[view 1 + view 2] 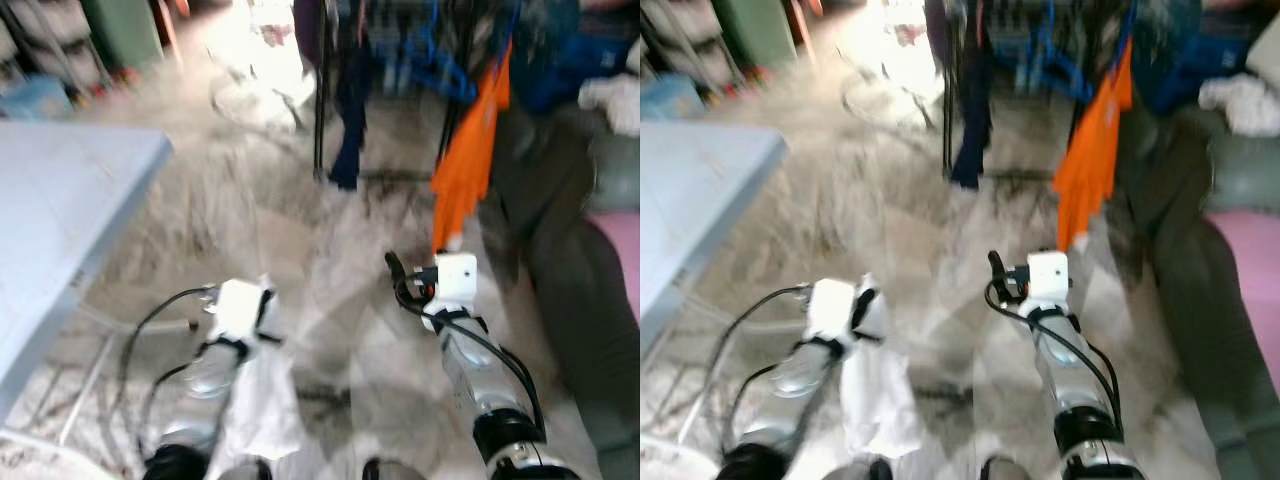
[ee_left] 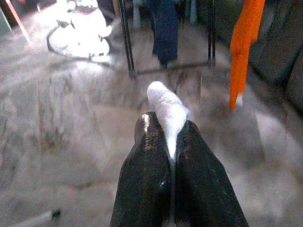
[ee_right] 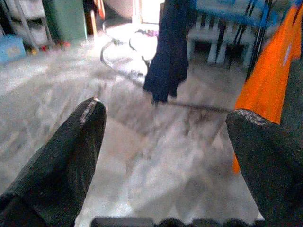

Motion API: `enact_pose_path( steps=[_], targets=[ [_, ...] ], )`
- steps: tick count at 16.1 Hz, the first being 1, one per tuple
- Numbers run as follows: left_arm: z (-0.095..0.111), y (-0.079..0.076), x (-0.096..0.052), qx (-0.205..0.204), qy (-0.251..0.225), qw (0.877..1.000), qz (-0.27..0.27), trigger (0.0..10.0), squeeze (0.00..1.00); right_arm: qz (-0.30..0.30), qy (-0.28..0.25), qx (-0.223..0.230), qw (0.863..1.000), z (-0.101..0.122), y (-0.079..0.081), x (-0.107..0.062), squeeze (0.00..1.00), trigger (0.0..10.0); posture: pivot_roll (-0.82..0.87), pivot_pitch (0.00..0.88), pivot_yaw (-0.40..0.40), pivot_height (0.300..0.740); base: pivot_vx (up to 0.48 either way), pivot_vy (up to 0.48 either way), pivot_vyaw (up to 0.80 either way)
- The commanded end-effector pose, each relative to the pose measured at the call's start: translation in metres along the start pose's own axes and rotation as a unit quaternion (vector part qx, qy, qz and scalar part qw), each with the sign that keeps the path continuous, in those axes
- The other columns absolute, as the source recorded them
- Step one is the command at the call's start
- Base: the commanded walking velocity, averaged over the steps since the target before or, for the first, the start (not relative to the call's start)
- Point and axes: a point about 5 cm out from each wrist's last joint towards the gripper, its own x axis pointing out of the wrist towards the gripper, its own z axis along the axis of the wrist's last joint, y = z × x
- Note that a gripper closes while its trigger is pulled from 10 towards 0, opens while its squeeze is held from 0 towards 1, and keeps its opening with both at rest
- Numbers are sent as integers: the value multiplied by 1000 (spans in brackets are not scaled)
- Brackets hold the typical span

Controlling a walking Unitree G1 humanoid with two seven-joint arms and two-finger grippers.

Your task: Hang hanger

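The left hand (image 2: 173, 156) pinches a white cloth (image 2: 166, 109); the right hand (image 3: 165, 156) is spread, empty. Approaching the clothes rack (image 1: 320, 100), it should probably steady before reaching.

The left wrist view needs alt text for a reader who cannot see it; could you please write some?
The left gripper has its two black fingers shut on a white cloth item that sticks out beyond them. Ahead, across a blurred marble floor, a dark blue garment and an orange garment hang from a clothes rack.
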Motion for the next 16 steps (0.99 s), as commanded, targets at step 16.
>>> enact_pose_path(
  steps=[16],
  targets=[
    [66,4,16,-4,-168,986,4,10000,0,1,-5,-13,1000,-11,10,-16,0,10000,-119,160,64,740,116,0,0]
  ],
)
